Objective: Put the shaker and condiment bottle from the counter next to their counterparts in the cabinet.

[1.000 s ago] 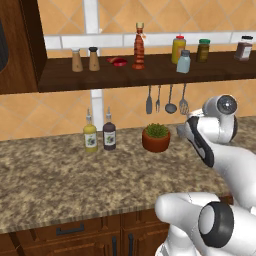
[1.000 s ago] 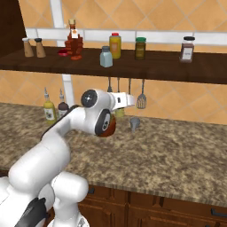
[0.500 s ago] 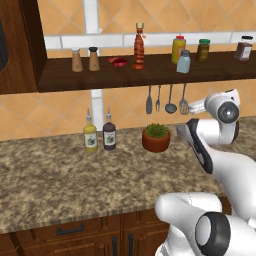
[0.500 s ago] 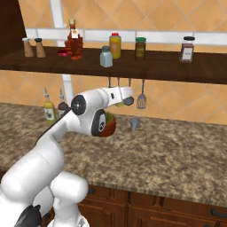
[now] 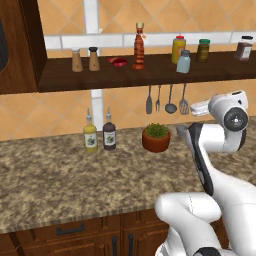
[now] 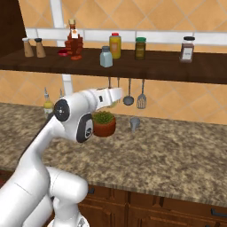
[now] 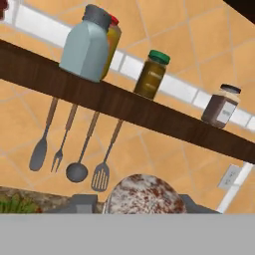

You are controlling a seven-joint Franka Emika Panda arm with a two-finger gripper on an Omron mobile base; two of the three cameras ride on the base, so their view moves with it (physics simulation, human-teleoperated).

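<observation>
Above the counter (image 6: pixel 177 150), in front of the hanging spoons and fork (image 6: pixel 133 95), the gripper (image 6: pixel 116 100) is raised and points toward the tiled wall. Its jaws are pressed on the shaker (image 7: pixel 144 193). From the hand camera this looks like a round pale top with red-brown speckles sitting between the two dark fingertips (image 7: pixel 82 201). From the right base camera only a little yellow-green colour is visible under the hand. The shaker is off the counter and lower than the shelf board of the cabinet (image 5: pixel 150 72).

On this shelf the condiment bottle (image 5: pixel 139 46) stands upright, just beside a small red dish (image 5: pixel 118 61). Left of them are two wooden shakers (image 5: pixel 76 60), close together. Right of the condiment bottle stands a yellow bottle with red cap (image 5: pixel 178 48), and a pale blue-grey shaker (image 5: pixel 183 61) is just in front of it, near the front edge of the shelf. Further right come a jar with green lid (image 5: pixel 202 50) and a dark brown jar (image 5: pixel 244 48), well apart from each other.

On the counter, near the wall, two bottles with spouts (image 5: pixel 90 136) stand side by side, one olive and one dark. A plant in a brown pot (image 5: pixel 156 137) is to the right of them, and a small grey cup (image 6: pixel 135 123) stands just beside the pot, under the hanging tools
</observation>
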